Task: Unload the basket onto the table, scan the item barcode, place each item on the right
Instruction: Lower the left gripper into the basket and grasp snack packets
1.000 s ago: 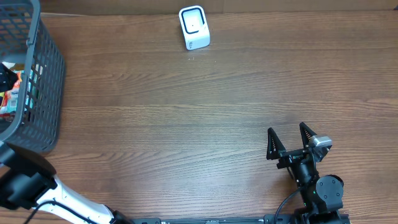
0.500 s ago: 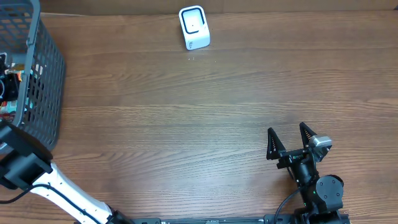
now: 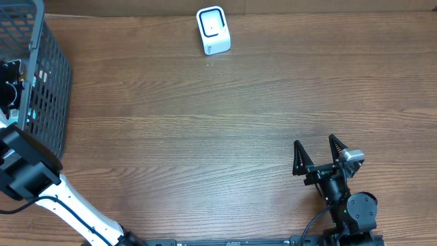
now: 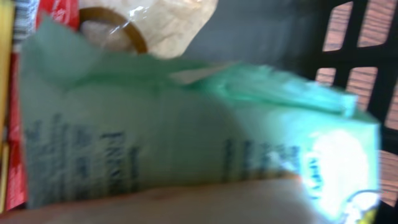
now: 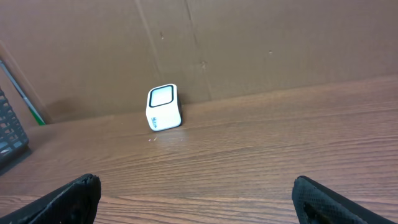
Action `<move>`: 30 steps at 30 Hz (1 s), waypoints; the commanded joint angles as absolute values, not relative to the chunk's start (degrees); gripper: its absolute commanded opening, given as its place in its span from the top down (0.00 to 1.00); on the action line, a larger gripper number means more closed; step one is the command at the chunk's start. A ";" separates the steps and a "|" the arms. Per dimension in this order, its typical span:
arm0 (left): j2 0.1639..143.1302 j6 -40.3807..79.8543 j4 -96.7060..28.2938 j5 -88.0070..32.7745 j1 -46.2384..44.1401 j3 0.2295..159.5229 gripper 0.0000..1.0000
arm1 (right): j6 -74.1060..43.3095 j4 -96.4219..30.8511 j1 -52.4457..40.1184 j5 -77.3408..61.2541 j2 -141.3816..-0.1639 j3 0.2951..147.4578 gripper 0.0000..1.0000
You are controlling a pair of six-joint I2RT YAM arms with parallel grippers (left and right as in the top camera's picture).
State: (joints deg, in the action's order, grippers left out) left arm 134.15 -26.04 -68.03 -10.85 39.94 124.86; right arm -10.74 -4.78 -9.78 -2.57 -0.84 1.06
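Basket (image 3: 51, 75) sits at the left edge of the table (image 3: 205, 137). Left gripper (image 3: 9, 80) is down inside it, jaws spread wide, close to a green pack (image 4: 186, 130) lying among other packs (image 4: 56, 9). Scanner (image 3: 213, 30) stands well apart at the far edge. Right gripper (image 3: 315, 143) rests near the front, jaws wide apart, holding nothing.

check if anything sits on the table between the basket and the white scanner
Nothing visible on the table between them. The only barrier is the mesh wall of the basket: the green packet lies inside and must clear the rim to reach the scanner.
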 commanded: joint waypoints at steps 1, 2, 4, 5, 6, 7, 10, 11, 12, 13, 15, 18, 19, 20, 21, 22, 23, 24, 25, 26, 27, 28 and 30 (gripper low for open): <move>134.91 -24.16 -68.36 -8.64 39.92 125.03 0.03 | -11.14 -4.64 -9.56 -2.24 -0.16 0.45 0.00; 134.93 -24.16 -68.36 -8.64 39.92 124.79 0.01 | -11.14 -4.64 -9.56 -2.22 -0.16 0.45 0.00; 134.93 -24.16 -68.01 -8.64 39.90 123.85 0.00 | -11.14 -4.64 -9.56 -2.22 -0.16 0.45 0.00; 134.96 -24.16 -67.57 -8.64 39.90 123.20 0.02 | -11.11 -4.64 -9.56 -2.24 -0.16 0.45 0.00; 134.96 -24.14 -67.37 -8.64 39.90 122.87 0.02 | -11.14 -4.64 -9.56 -2.24 -0.16 0.45 0.00; 134.96 -24.03 -67.29 -8.62 39.90 122.67 0.03 | -11.14 -4.64 -9.56 -2.24 -0.16 0.45 0.00; 134.96 -22.31 -66.63 -8.60 39.92 122.17 0.16 | -11.14 -4.64 -9.56 -2.22 -0.16 0.45 0.00; 134.96 -22.04 -66.54 -8.60 39.92 122.13 0.18 | -11.14 -4.64 -9.56 -2.22 -0.16 0.45 0.00; 134.96 -21.76 -66.46 -8.60 39.92 122.08 0.23 | -11.14 -4.64 -9.56 -2.22 -0.16 0.45 0.00; 134.96 -21.63 -66.37 -8.62 39.92 122.08 0.28 | -11.11 -4.64 -9.56 -2.22 -0.16 0.45 0.00; 134.96 -21.63 -66.39 -8.62 39.92 122.08 0.32 | -11.11 -4.64 -9.56 -2.24 -0.16 0.45 0.00; 134.93 -21.23 -66.39 -8.58 39.86 122.08 0.36 | -11.14 -4.64 -9.56 -2.22 -0.16 0.45 0.00; 134.93 -20.71 -66.39 -8.60 39.86 122.10 0.41 | -11.14 -4.64 -9.56 -2.22 -0.16 0.45 0.00; 134.89 -20.51 -66.41 -8.60 39.86 122.15 0.43 | -11.14 -4.64 -9.56 -2.22 -0.16 0.45 0.00; 134.87 -20.51 -66.61 -8.62 39.86 122.48 0.47 | -11.14 -4.64 -9.56 -2.24 -0.16 0.45 0.00; 134.87 -20.51 -66.83 -8.64 39.86 122.87 0.51 | -11.14 -4.64 -9.56 -2.24 -0.16 0.45 0.00; 134.74 -20.51 -67.20 -9.02 39.86 123.55 0.52 | -11.14 -4.64 -9.56 -2.22 -0.16 0.45 0.00; 134.52 -20.23 -67.18 -9.08 39.77 123.79 0.52 | -11.14 -4.64 -9.56 -2.24 -0.16 0.45 0.00; 134.26 -19.59 -67.09 -9.32 39.70 124.09 0.54 | -11.14 -4.64 -9.56 -2.24 -0.16 0.45 0.00; 134.04 -19.25 -67.13 -9.63 39.70 124.46 0.55 | -11.14 -4.64 -9.56 -2.24 -0.16 0.45 0.00; 133.75 -19.18 -67.35 -10.17 39.72 125.08 0.55 | -11.14 -4.64 -9.56 -2.22 -0.16 0.45 0.00; 133.47 -19.00 -67.48 -10.39 39.72 125.51 0.55 | -11.14 -4.64 -9.56 -2.24 -0.16 0.45 0.00; 132.68 -18.33 -67.51 -10.57 39.72 125.84 0.55 | -11.14 -4.64 -9.56 -2.22 -0.16 0.45 0.00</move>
State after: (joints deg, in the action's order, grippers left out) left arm 134.04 -20.53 -67.16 -9.08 39.92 124.14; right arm -10.74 -4.82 -9.78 -2.57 -0.84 1.06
